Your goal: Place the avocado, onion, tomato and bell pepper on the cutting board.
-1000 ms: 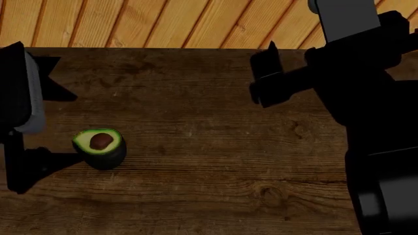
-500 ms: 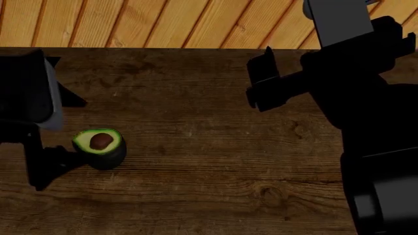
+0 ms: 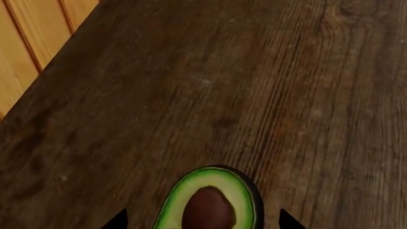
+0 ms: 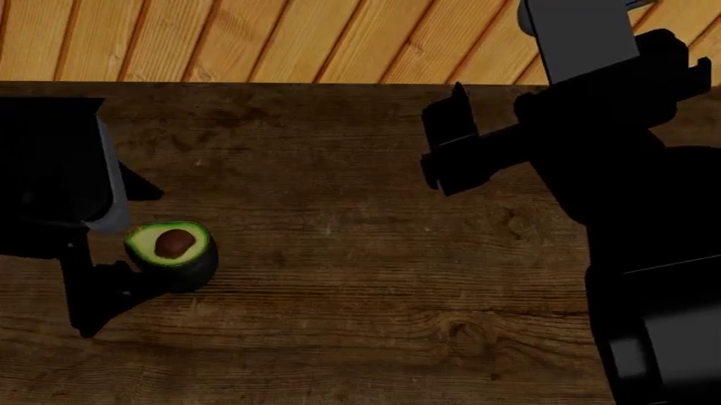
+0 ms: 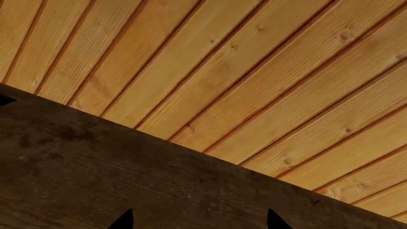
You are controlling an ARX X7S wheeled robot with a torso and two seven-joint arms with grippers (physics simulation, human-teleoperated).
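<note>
- My left claw sits low at the near-left of the table, and its two black tips poke into the bottom edge of the left wrist view with a wide gap between them, so it is spread apart and gripping nothing.
- The avocado lies right between those tips in the wrist view, cut face up, brown pit showing. From the head view it stands on the dark wood table just beside my left claw; I cannot tell whether a tip is touching its skin.
- My right claw hangs over the far middle of the table, well apart from the avocado. Its two tips show at the edge of the right wrist view with open space between, so it too is spread and holds nothing; that camera sees mostly the table edge and the plank floor beyond.
- Progress, as I judge it: nothing is placed yet. A black corner of the cutting board shows at the far left of the table, but no onion, tomato or bell pepper shows in any view.
- I am lined up for the first grab, closing on the avocado; lifting it, taking it to the board and fetching the other three all remain.
</note>
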